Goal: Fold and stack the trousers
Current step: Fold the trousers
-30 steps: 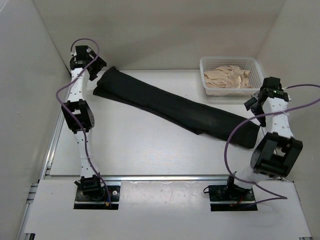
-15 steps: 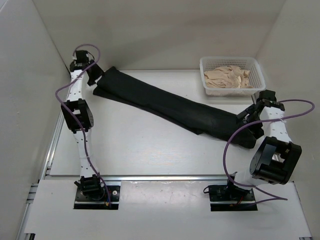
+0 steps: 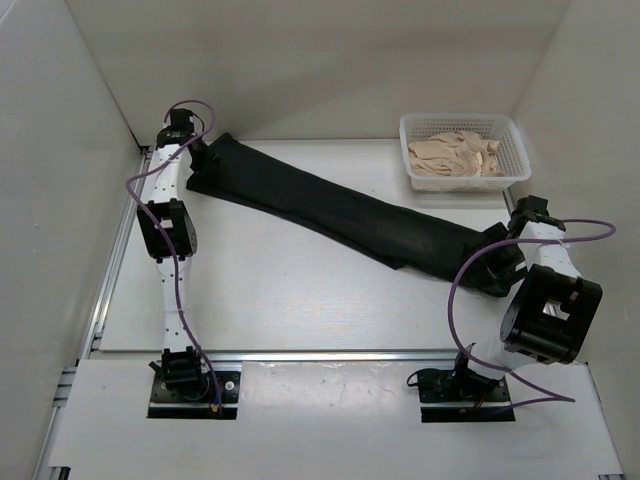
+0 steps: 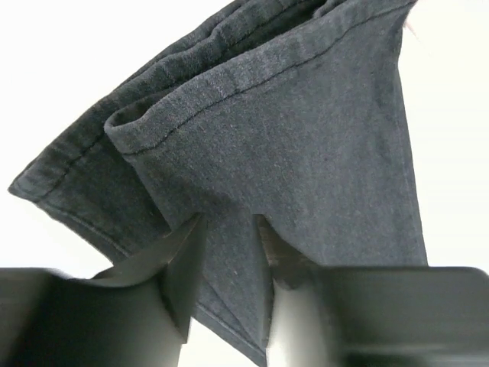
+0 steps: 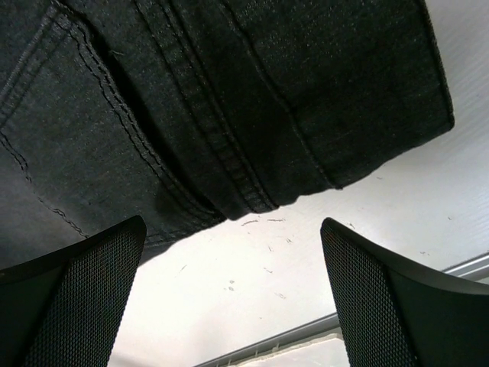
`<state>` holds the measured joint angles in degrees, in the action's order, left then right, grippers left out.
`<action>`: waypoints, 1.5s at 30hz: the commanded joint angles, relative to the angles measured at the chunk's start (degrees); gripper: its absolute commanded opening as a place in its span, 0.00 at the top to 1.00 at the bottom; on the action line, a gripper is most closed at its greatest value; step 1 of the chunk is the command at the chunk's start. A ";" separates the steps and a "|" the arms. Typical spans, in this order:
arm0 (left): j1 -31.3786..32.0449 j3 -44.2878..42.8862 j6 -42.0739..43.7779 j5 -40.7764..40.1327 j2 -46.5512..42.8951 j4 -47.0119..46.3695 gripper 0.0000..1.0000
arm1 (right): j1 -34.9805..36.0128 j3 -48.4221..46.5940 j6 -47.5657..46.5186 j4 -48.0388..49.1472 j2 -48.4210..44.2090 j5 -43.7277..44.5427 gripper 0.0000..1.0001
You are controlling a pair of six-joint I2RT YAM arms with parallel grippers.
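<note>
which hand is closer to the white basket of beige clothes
Right. The right hand sits at the near-right end of the trousers, just in front of the basket; the left hand is at their far-left end, much farther away.

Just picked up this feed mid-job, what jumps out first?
Long black trousers stretch diagonally across the table, far left to near right. The left gripper hovers partly open over the hem end, while the right gripper hangs open at the waistband end. A white basket of beige cloth sits at the far right.

Jaws narrow on left arm [image 3: 163, 218], wide on right arm [image 3: 545, 305]
</note>
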<state>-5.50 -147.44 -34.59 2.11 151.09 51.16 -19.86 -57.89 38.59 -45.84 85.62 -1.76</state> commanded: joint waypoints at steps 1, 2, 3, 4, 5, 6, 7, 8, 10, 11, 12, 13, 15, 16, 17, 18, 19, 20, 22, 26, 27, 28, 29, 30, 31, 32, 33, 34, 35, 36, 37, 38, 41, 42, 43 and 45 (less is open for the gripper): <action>0.22 -1.71 -0.39 1.14 0.96 0.35 0.60 | -0.18 0.58 0.61 1.37 -0.19 -1.40 0.00; 0.22 -1.71 -0.39 1.14 0.96 0.35 0.70 | -0.18 0.58 0.61 1.37 -0.19 -1.40 0.00; 0.22 -1.19 -0.39 1.14 0.96 0.35 0.74 | -0.18 1.37 0.61 1.37 -0.19 -1.40 0.00; 0.22 -1.19 -0.39 1.14 0.44 0.35 0.74 | -0.18 2.07 0.61 1.89 -0.19 -1.40 0.00; 0.22 -0.32 -0.39 0.62 -0.08 0.35 0.70 | -0.18 2.08 0.61 1.90 -0.19 -1.40 0.00; 0.22 0.21 -0.39 0.62 -0.61 0.35 0.51 | -0.18 2.77 1.13 1.90 -0.19 -2.01 0.00; 0.22 1.96 0.22 -0.52 -2.27 0.35 0.40 | -0.18 2.78 1.14 2.42 -0.19 -2.02 0.00; 0.22 2.93 0.22 -1.22 -3.07 0.35 0.34 | -0.18 3.56 1.14 2.43 -0.19 -2.54 0.00; 0.22 5.91 0.75 -3.41 -4.57 0.35 0.29 | -0.18 4.09 2.36 4.44 0.33 -2.55 0.00; 0.22 6.89 1.45 -4.12 -5.70 0.35 0.29 | -0.18 4.10 2.37 5.06 1.12 -2.55 0.00; 0.22 7.59 1.45 -4.65 -5.71 0.35 0.28 | -0.18 4.10 2.98 6.80 1.65 -3.16 0.00; 0.22 7.60 2.15 -4.66 -5.71 0.35 0.28 | -0.18 4.10 3.77 7.87 2.35 -3.16 0.01; 0.22 6.46 2.16 -5.19 -3.96 0.35 0.31 | -0.18 4.10 3.77 11.98 4.37 -3.87 0.07; 0.22 5.85 2.16 -4.66 -3.35 0.35 0.33 | -0.18 4.10 4.64 13.22 5.59 -3.87 0.11; 0.22 4.19 2.16 -4.66 -1.78 0.35 0.36 | -0.18 4.10 5.35 14.28 6.21 -3.87 0.12; 0.22 3.30 2.16 -3.53 -1.15 0.35 0.38 | -0.18 4.10 5.36 14.90 7.09 -3.87 0.14; 0.22 2.69 2.16 -3.52 -0.62 0.35 0.41 | -0.18 4.10 6.14 15.52 8.67 -3.87 0.17; 0.22 2.16 1.55 -2.82 -0.01 0.35 0.44 | -0.18 3.23 6.15 15.52 9.47 -3.34 0.18; 0.22 0.66 0.93 -2.81 0.52 0.35 0.55 | -0.18 2.34 6.15 15.52 10.26 -2.64 0.32; 0.22 -0.92 0.93 -2.81 0.53 -0.17 0.86 | -0.18 1.82 5.63 15.52 10.26 -0.36 0.68; 0.22 -1.45 0.93 -2.81 0.53 -0.18 0.90 | -0.18 1.81 5.62 14.83 9.74 -0.35 0.75; 0.22 -1.45 0.93 -2.81 0.00 -0.18 0.90 | -0.18 1.81 5.62 14.04 9.74 0.61 0.83; 0.22 -0.49 0.32 -2.81 -0.96 -0.18 0.90 | -0.18 1.81 5.10 14.03 9.74 0.62 0.94; 0.22 1.17 0.31 -3.42 -2.19 -0.18 0.90 | -0.18 1.12 5.09 13.16 9.74 1.31 0.99; 0.22 2.32 0.31 -4.21 -5.33 -0.18 0.90 | -0.18 0.33 5.09 12.63 9.21 2.02 1.00; 0.22 3.63 0.31 -4.22 -7.10 -0.18 0.90 | -0.18 0.32 5.09 12.01 9.21 2.02 1.00; -0.56 6.95 0.31 -5.09 -9.12 -0.18 0.90 | -0.18 -0.29 5.09 12.01 8.60 2.63 1.00; -1.18 8.64 0.31 -6.05 -12.88 -0.18 0.90 | -0.18 -0.82 5.09 11.40 8.07 2.64 1.00; -1.18 10.22 0.31 -6.06 -14.31 -0.18 0.90 | -0.18 -0.82 5.09 11.39 8.07 3.25 1.00; -2.05 11.63 0.31 -6.59 -15.55 -0.18 0.90 | -0.18 -1.34 5.09 10.78 7.46 3.78 1.00; -2.93 14.08 0.92 -6.59 -16.95 -0.18 0.90 | -0.18 -1.35 5.09 10.78 6.93 3.78 1.00; -3.46 15.15 0.93 -6.59 -16.96 -0.18 0.90 | -0.18 -2.05 5.09 10.78 6.92 4.48 1.00; -4.95 16.57 1.62 -4.67 -16.36 -0.18 0.90 | -0.18 -2.58 4.57 10.25 6.40 5.71 1.00; -4.96 16.57 1.63 -4.05 -15.74 -0.18 0.90 | -0.18 -2.58 4.57 9.64 6.40 5.71 1.00; -4.96 17.09 1.63 -4.04 -15.73 -0.18 0.90 | -0.18 -3.10 4.57 9.63 6.40 5.71 1.00; -4.96 17.09 2.16 -4.04 -15.73 0.95 0.90 | -0.18 -3.11 4.57 9.63 6.40 6.24 1.00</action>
<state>-8.78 -131.48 -33.74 0.36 138.63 52.36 -19.46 -58.48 44.29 -35.00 94.41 -0.34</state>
